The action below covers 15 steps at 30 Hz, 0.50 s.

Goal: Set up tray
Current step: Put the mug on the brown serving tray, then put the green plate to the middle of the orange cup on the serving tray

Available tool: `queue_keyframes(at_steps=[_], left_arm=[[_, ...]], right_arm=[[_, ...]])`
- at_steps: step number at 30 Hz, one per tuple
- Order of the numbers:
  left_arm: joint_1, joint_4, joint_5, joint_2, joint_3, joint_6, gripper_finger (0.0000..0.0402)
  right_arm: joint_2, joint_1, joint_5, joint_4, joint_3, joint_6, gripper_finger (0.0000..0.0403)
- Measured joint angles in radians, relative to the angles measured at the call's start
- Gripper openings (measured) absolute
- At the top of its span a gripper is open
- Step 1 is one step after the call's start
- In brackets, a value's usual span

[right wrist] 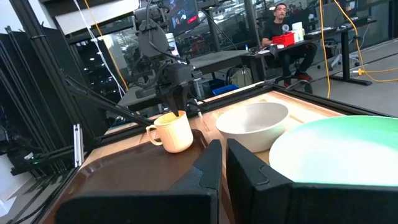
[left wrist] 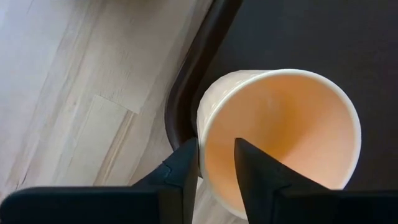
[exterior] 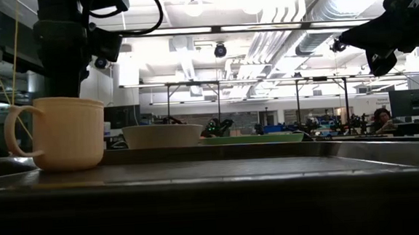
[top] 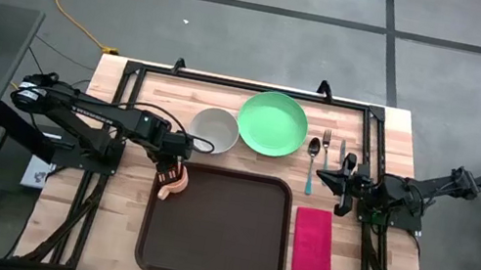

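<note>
From above, the large dark brown rectangular plastic tray [top: 216, 227] with rounded corners and a raised rim lies on the light wooden table [top: 119, 233], nearer the front edge. Only one item is on it: a cream plastic mug [top: 171, 185] with a loop handle, in the back left corner, with the left gripper [top: 172, 173] over its rim. The off-white round bowl [top: 214, 129], the glossy green round plate [top: 273, 123], the cutlery [top: 323, 156] with a teal-handled spoon, and the flat magenta cloth napkin [top: 311, 245] all lie off the tray, so I'd judge the job barely begun. The right gripper [top: 343, 181] waits near the cutlery.

At table height, the mug [exterior: 59, 132] stands upright on the smooth tray floor [exterior: 198, 173], its matte wall slightly tapered; the bowl [exterior: 162, 135] and plate edge [exterior: 251, 138] show behind.

Through the left wrist camera, the jaws straddle the mug's thin rim [left wrist: 280, 137], one finger [left wrist: 261, 171] inside, one outside, parted rather than pinching; it looks like a release.

Through the right wrist camera, that arm's jaws are pressed together, empty, facing the plate [right wrist: 336, 152], bowl [right wrist: 252, 124] and mug [right wrist: 171, 132].
</note>
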Motion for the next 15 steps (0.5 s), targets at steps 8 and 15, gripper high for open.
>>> queue_keyframes(at_steps=[8, 15], left_arm=[[0.000, 0.000, -0.002, 0.000, 0.000, 0.002, 0.0157], [0.000, -0.001, -0.002, -0.007, 0.000, 0.003, 0.0173]], right_arm=[[0.000, 0.000, 0.000, 0.000, 0.000, 0.000, 0.0000], [0.000, 0.000, 0.000, 0.000, 0.000, 0.000, 0.0000]])
